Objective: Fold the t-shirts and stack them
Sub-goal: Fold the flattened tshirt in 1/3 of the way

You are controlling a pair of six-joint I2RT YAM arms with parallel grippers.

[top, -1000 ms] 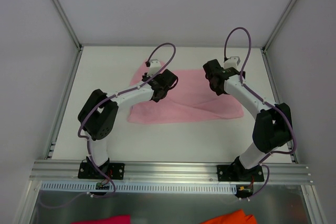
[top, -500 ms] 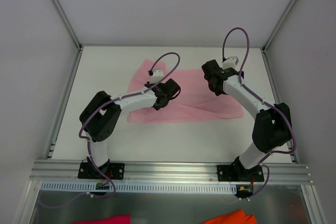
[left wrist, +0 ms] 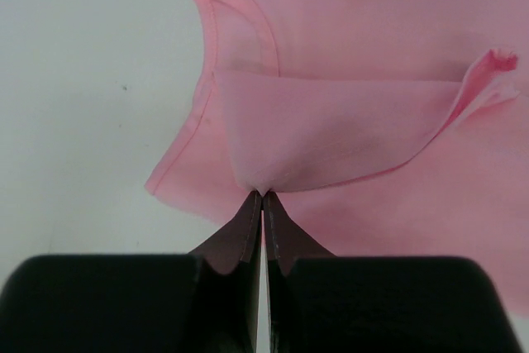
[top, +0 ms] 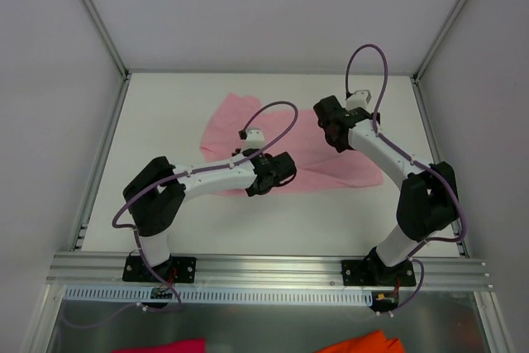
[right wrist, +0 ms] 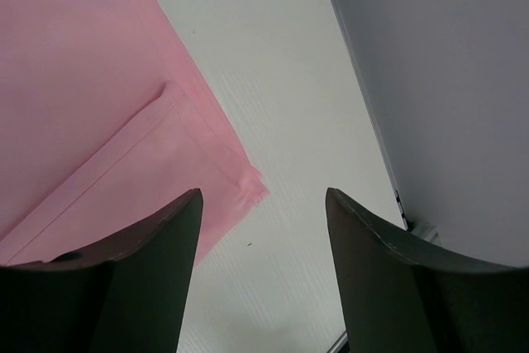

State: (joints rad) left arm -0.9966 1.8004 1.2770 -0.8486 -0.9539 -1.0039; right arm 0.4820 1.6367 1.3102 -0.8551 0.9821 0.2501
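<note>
The light pink t-shirt (top: 339,167) lies spread on the white table (top: 157,130), partly folded over itself. My left gripper (top: 273,178) is over the shirt's near edge, shut on a pinched fold of it. In the left wrist view the closed tips of my left gripper (left wrist: 263,193) hold a flap of the t-shirt (left wrist: 355,55) lifted over the layer below, and the neckline (left wrist: 240,22) shows at upper left. My right gripper (top: 331,128) hovers open above the shirt's right part. In the right wrist view my right gripper (right wrist: 263,196) holds nothing, with a hemmed corner of the t-shirt (right wrist: 83,80) below.
Grey enclosure walls (top: 479,80) close in the table on three sides. An aluminium rail (top: 264,269) runs along the near edge. Below it lie a magenta cloth scrap (top: 165,345) and an orange cloth scrap (top: 364,342).
My left gripper has moved toward the near edge and to the right, dragging the pinched fold of the shirt over itself. The right gripper has drifted slightly left, still open.
</note>
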